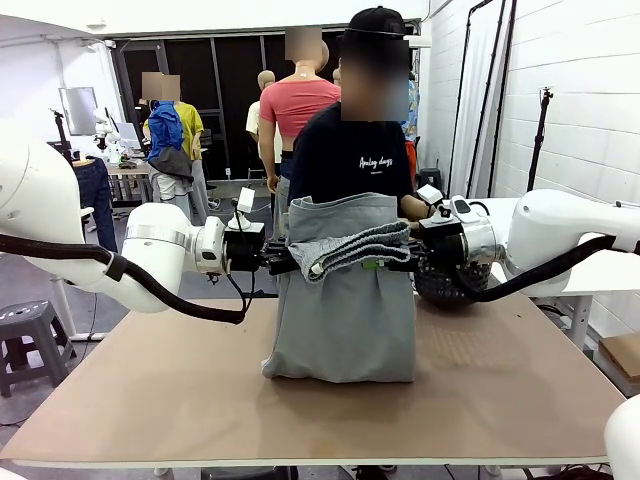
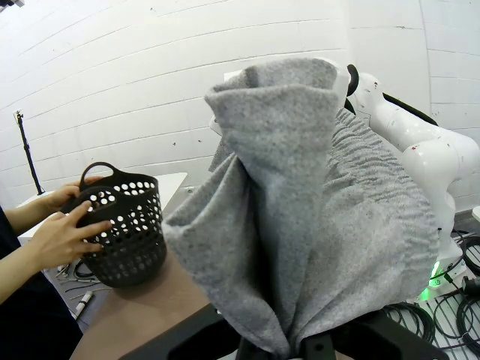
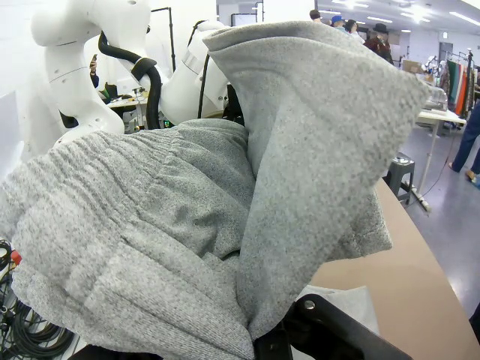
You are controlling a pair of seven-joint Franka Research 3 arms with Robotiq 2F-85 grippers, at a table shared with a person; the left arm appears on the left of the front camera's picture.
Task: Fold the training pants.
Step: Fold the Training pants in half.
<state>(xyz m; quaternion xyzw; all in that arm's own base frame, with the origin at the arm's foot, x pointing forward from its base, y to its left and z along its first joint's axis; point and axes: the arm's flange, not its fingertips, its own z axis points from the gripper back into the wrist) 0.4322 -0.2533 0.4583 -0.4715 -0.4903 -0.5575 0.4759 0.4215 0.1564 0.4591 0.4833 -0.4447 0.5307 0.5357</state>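
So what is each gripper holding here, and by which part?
Both hold the training pants above the table: left gripper and right gripper are shut on opposite side edges, near the gathered waistband.

The pants [image 1: 345, 300] are soft, matt grey knit cloth with a faint fleck and a ribbed, gathered waistband [image 1: 362, 248]. Beneath them, the table [image 1: 150, 400] is a dull brown board, smooth and unglossy. Right of the pants, the basket [image 2: 124, 229] is black perforated plastic with a slight sheen.
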